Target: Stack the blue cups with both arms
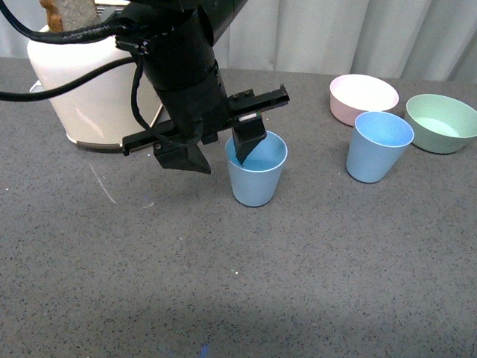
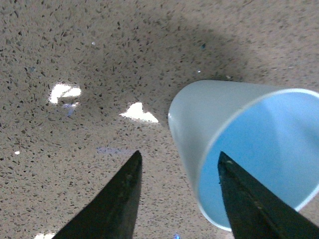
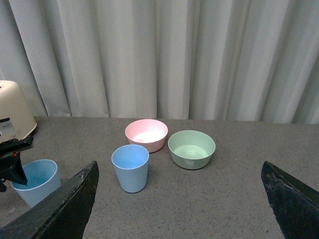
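l hand (image 1: 221, 159) open, straddles upright near cup (image 1: 258, 183) wall: one jaw in, one out. 2nd cup (image 1: 378, 148) sits well right, i judge nearer r hand (image 3: 179, 165), also open.

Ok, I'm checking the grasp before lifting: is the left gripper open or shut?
Open. The left gripper straddles the wall of the blue cup, one finger inside, one outside, gaps visible either side.

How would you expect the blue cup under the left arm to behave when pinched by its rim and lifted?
Probably light: the blue cup looks empty and thin-walled. Its wall may flex a little between the fingers, one inside the rim and one outside. The matte, tapered side could slip or tilt if gripped off-centre.
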Motion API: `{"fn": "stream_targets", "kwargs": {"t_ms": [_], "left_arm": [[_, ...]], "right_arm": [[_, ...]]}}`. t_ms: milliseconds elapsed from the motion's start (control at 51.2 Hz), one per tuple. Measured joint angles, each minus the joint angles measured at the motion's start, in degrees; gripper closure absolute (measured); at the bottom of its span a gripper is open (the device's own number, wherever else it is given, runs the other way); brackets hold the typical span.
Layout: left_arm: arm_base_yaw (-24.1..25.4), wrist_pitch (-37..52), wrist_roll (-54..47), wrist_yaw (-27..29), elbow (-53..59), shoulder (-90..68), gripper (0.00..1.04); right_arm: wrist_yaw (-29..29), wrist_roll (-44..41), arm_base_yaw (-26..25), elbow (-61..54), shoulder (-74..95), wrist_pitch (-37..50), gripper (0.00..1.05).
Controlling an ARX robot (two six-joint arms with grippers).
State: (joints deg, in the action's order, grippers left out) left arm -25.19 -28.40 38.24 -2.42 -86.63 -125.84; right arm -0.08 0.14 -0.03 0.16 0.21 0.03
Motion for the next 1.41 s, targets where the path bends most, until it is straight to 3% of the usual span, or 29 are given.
{"fn": "stream_targets", "kwargs": {"t_ms": [273, 332, 391, 488, 566, 664, 976, 1328, 1406], "left_arm": [[1.0, 9.2, 1.4, 2.2, 7.1, 9.4, 0.23], [1.4, 30.4, -8.0, 16.0, 17.3, 12.5, 0.35], [2.8, 51.7, -19.6, 21.8, 30.3, 15.2, 0.47], [6.3, 83.6, -31.2, 20.6, 46.7, 19.3, 0.67], [8.9, 94.9, -35.1, 18.5, 54.0, 27.4, 0.85], [11.1, 96.1, -36.3, 16.4, 60.3, 33.4, 1.01], [16.2, 94.2, -37.6, 11.2, 73.4, 46.7, 1.01], [20.5, 84.1, -37.7, 7.0, 82.1, 64.7, 1.01], [23.0, 82.0, -37.8, 3.4, 82.9, 67.7, 1.01]], "right_arm": [[0.0, 0.0, 0.0, 0.0, 0.0, 0.0, 0.10], [0.0, 0.0, 0.0, 0.0, 0.0, 0.0, 0.10], [0.0, 0.0, 0.0, 0.0, 0.0, 0.0, 0.10], [0.0, 0.0, 0.0, 0.0, 0.0, 0.0, 0.10], [0.0, 0.0, 0.0, 0.0, 0.0, 0.0, 0.10], [0.0, 0.0, 0.0, 0.0, 0.0, 0.0, 0.10], [0.0, 0.0, 0.0, 0.0, 0.0, 0.0, 0.10], [0.0, 0.0, 0.0, 0.0, 0.0, 0.0, 0.10], [0.0, 0.0, 0.0, 0.0, 0.0, 0.0, 0.10]]}}
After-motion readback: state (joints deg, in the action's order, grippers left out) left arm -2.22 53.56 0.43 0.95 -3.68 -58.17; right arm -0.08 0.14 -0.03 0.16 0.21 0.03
